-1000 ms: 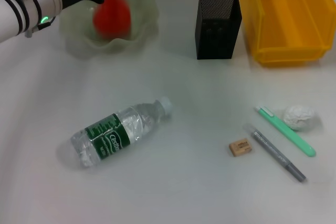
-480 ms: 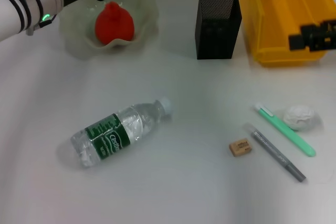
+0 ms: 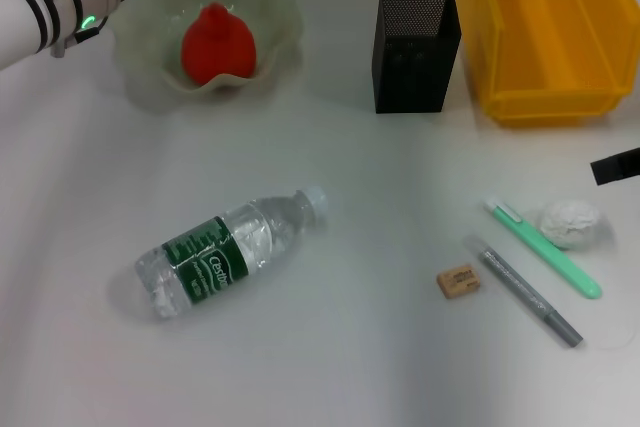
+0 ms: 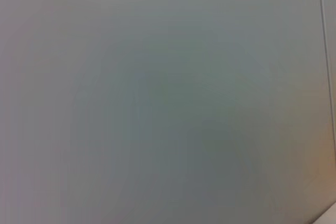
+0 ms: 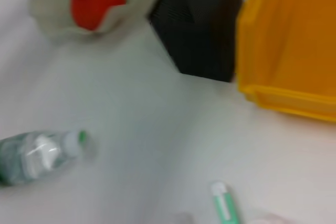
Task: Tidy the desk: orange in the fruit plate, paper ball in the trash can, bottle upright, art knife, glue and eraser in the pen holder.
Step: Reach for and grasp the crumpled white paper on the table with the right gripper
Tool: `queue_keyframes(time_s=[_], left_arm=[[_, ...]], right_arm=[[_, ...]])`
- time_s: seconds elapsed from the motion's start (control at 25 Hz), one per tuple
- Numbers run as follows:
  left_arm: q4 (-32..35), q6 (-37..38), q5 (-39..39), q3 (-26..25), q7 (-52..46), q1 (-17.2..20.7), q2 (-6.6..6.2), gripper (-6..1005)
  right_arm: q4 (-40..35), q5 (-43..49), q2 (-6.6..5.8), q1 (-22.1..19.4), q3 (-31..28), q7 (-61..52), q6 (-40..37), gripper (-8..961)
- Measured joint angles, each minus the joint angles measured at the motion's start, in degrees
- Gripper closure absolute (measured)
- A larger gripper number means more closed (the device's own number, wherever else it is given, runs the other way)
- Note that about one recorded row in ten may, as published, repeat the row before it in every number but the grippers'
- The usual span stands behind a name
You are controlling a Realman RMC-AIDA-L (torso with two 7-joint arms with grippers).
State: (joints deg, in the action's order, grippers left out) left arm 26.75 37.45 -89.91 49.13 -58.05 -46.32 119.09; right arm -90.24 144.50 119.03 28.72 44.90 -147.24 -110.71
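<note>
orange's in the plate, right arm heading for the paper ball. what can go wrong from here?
1. The paper ball touches the green art knife; a grab there may catch or shove the knife.
2. The bottle lies on its side on bare table, so a nudge may roll it.
3. The eraser and grey pen lie close together, so picking one may knock the other.

clear plastic bottle (image 3: 227, 252); black metal-mesh pen holder (image 3: 415, 49); crumpled paper ball (image 3: 571, 223); matte orange (image 3: 215, 41).
</note>
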Motion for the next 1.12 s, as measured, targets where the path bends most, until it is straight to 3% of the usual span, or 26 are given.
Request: queue_keyframes(time_s=[0.52, 1.12], left_arm=[[-0.07, 0.38, 0.61, 0.00, 0.10, 0.51, 0.05, 357], [-0.39, 0.52, 1.41, 0.09, 0.08, 1.59, 0.09, 356]], right_arm=[[13.17, 7.18, -0.08, 0.31, 5.24, 1.05, 12.47, 264], [24.37, 6.88, -0.42, 4.32, 5.36, 4.60, 18.01, 263]])
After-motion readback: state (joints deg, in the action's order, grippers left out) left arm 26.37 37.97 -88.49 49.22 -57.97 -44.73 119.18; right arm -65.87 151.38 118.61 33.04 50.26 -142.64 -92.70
